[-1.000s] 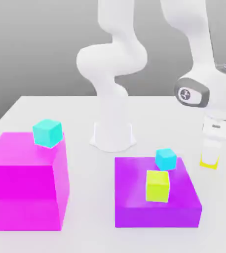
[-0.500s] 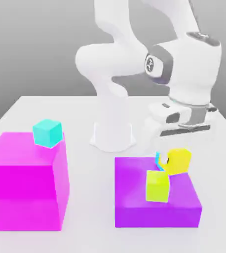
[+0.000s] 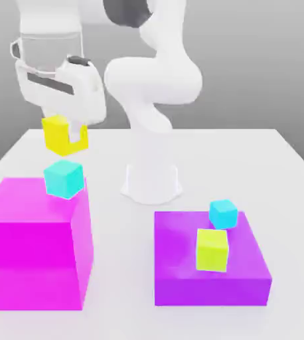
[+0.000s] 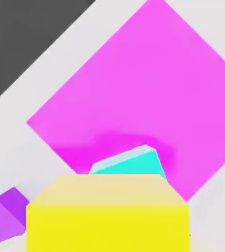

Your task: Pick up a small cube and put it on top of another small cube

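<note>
Upper left of the exterior view, the tool (image 3: pixel 67 131) is clamped on the yellow cube (image 3: pixel 56 135); looks light and stiff, so mid-side grip's fine.

Golden-yellow cube (image 3: pixel 56 136), turquoise cube (image 3: pixel 64 179)

The gripper (image 3: pixel 74 131), gripping the golden-yellow cube (image 3: pixel 56 136), has swung from the exterior view's right to its left, away from the purple block's side. That cube now hangs above the turquoise cube (image 3: pixel 64 179), seemingly just clear of it. The sky-cyan cube (image 3: pixel 223 214), mostly hidden half a second ago, is in plain sight again.
</note>
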### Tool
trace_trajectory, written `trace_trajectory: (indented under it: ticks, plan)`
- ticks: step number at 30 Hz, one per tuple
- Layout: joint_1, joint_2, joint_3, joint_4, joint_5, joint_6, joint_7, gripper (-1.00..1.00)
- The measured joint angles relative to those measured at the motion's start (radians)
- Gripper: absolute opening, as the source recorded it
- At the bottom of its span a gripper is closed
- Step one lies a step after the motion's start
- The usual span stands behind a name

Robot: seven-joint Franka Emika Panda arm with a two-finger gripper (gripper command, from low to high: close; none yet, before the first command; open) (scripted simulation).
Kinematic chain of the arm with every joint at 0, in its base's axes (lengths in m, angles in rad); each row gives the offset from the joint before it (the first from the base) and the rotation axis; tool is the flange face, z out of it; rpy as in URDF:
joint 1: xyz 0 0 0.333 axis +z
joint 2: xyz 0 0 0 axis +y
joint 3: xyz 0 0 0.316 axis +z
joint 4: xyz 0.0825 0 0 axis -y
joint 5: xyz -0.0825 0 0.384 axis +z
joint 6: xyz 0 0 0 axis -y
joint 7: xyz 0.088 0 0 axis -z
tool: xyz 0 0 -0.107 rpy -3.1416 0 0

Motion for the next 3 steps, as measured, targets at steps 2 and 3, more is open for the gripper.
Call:
trace_trajectory:
  ticks: [2,3]
  plan:
    - [0.000,0.000,0.000,0.000,0.000,0.000,0.000,1.00]
    - [0.000,0.000,0.000,0.000,0.000,0.000,0.000,1.00]
